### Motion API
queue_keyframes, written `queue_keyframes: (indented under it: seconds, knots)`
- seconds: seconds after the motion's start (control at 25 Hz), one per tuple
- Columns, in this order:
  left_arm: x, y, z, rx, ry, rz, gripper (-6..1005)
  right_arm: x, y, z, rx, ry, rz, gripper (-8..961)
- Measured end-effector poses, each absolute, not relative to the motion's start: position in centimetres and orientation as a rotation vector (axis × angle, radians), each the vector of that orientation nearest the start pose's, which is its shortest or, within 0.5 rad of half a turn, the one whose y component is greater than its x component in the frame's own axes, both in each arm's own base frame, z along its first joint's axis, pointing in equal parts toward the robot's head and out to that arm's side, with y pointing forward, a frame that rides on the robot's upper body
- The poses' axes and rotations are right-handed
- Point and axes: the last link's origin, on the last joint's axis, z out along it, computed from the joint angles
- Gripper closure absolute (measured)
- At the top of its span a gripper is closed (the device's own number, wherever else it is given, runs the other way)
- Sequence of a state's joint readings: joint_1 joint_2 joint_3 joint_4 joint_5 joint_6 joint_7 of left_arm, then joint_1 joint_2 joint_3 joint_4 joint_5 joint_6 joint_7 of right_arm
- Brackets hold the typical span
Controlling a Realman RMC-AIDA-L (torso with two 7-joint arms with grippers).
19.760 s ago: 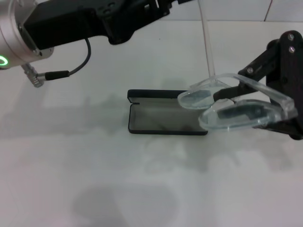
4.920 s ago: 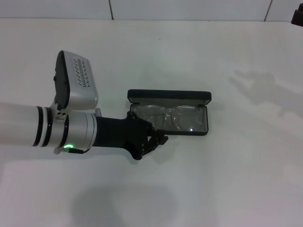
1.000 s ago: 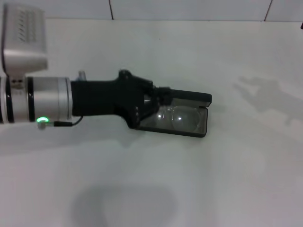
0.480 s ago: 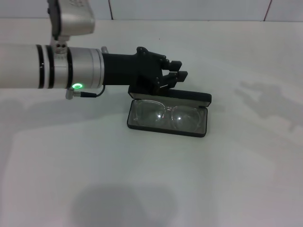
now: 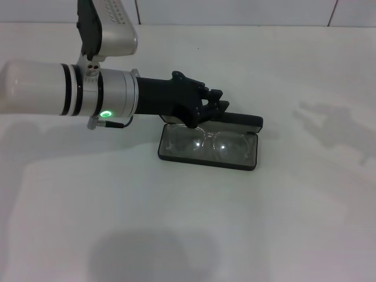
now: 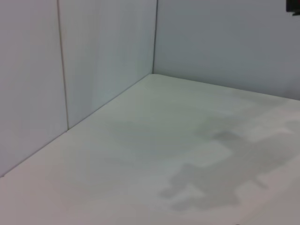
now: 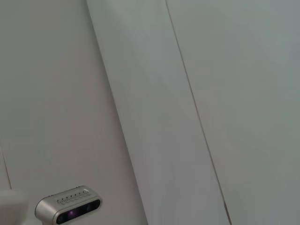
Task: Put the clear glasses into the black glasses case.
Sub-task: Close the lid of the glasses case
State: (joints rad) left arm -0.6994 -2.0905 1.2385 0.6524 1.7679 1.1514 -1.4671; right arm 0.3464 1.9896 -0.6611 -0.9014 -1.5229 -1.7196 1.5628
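Note:
The black glasses case (image 5: 252, 156) lies open in the middle of the white table, its lid (image 5: 245, 121) laid back on the far side. The clear glasses (image 5: 207, 141) rest inside the case's grey-lined tray, lenses up. My left arm reaches in from the left, and my left gripper (image 5: 216, 103) hangs just above the left half of the lid's far edge. Its fingers are slightly open with nothing seen between them. The left wrist view shows only table and wall. My right gripper is out of view.
White table (image 5: 188, 235) stretches all around the case, with a tiled wall at the far edge. A small black part (image 6: 293, 5) shows at a corner of the left wrist view. The right wrist view shows wall panels and a grey camera unit (image 7: 69, 210).
A second ago the left gripper was low over the case's left end; it rose behind the case and has now dropped slightly toward the lid. The glasses have gone from the right gripper into the case.

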Motion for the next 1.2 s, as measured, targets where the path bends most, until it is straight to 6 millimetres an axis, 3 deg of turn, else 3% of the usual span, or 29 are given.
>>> queue_keyframes:
  seconds: [0.64,1.2]
  knots:
    - [-19.2,38.5,-7.8,-2.814,-0.434,-0.402,764,25.8,31.4,12.0,-2.378,0.516,1.123,704]
    - [-19.5,36.4,-8.2,-2.922,-0.446,-0.438,761,26.1,31.0,12.0,-2.375,0.521,1.127,705]
